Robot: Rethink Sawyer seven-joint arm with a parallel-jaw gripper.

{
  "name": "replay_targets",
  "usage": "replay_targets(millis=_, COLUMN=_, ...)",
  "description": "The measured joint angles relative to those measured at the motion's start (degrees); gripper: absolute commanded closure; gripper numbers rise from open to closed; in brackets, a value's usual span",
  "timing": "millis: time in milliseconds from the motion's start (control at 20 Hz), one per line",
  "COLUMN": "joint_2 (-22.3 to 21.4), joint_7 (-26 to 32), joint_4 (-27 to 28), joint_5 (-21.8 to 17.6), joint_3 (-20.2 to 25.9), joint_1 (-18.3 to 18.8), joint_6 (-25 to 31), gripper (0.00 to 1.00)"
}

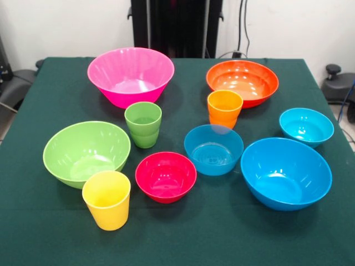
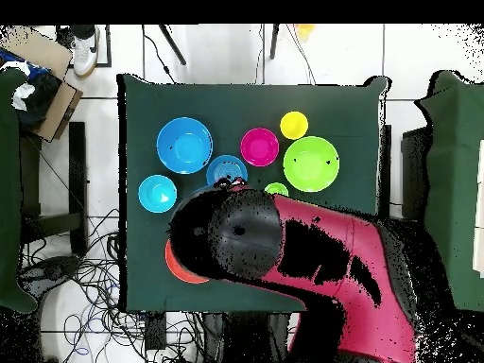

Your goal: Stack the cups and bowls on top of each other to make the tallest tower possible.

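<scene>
In the front view all the pieces stand apart and upright on the green table (image 1: 177, 238). The pink bowl (image 1: 130, 75) and orange bowl (image 1: 242, 82) are at the far side. The green cup (image 1: 143, 124) and orange cup (image 1: 224, 109) stand mid-table. The light green bowl (image 1: 86, 152), yellow cup (image 1: 107, 199), red bowl (image 1: 166, 176), mid blue bowl (image 1: 213, 149), small cyan bowl (image 1: 306, 126) and large blue bowl (image 1: 285, 173) are nearer. Nothing is stacked. No gripper shows. In the overhead view the arm (image 2: 284, 255) hides the pink bowl and orange cup.
The black pedestal (image 1: 176, 25) stands behind the table's far edge. Other tables flank the table. In the overhead view, cables (image 2: 85, 284) lie on the floor and a cardboard box (image 2: 47, 80) sits at the upper left.
</scene>
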State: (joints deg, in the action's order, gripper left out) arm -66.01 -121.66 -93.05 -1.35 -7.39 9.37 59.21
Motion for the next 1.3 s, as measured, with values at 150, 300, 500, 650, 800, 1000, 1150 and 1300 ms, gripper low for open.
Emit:
replay_targets(millis=150, joint_2=-1.3, joint_7=0.0, joint_4=0.5, joint_5=0.1, joint_3=0.0, joint_1=0.1, joint_6=2.1, gripper=0.0)
replay_targets(millis=300, joint_2=-3.1, joint_7=0.0, joint_4=-0.3, joint_5=0.7, joint_3=0.0, joint_1=1.1, joint_6=2.5, gripper=0.0)
replay_targets(millis=500, joint_2=-4.9, joint_7=0.0, joint_4=-2.3, joint_5=0.9, joint_3=0.0, joint_1=2.1, joint_6=2.3, gripper=0.0)
replay_targets(millis=650, joint_2=-6.2, joint_7=0.0, joint_4=-4.9, joint_5=0.9, joint_3=0.0, joint_1=3.2, joint_6=1.2, gripper=0.0)
replay_targets(millis=800, joint_2=-6.7, joint_7=0.0, joint_4=-6.9, joint_5=0.8, joint_3=0.0, joint_1=4.3, joint_6=-0.2, gripper=0.0)
replay_targets(millis=1000, joint_2=-6.2, joint_7=0.0, joint_4=-8.4, joint_5=0.8, joint_3=0.4, joint_1=5.3, joint_6=-2.8, gripper=0.0)
replay_targets(millis=1150, joint_2=-5.5, joint_7=0.0, joint_4=-8.9, joint_5=0.7, joint_3=1.1, joint_1=6.1, joint_6=-5.1, gripper=0.0)
replay_targets(millis=1300, joint_2=-4.5, joint_7=0.0, joint_4=-9.0, joint_5=0.7, joint_3=1.7, joint_1=6.7, joint_6=-6.8, gripper=0.0)
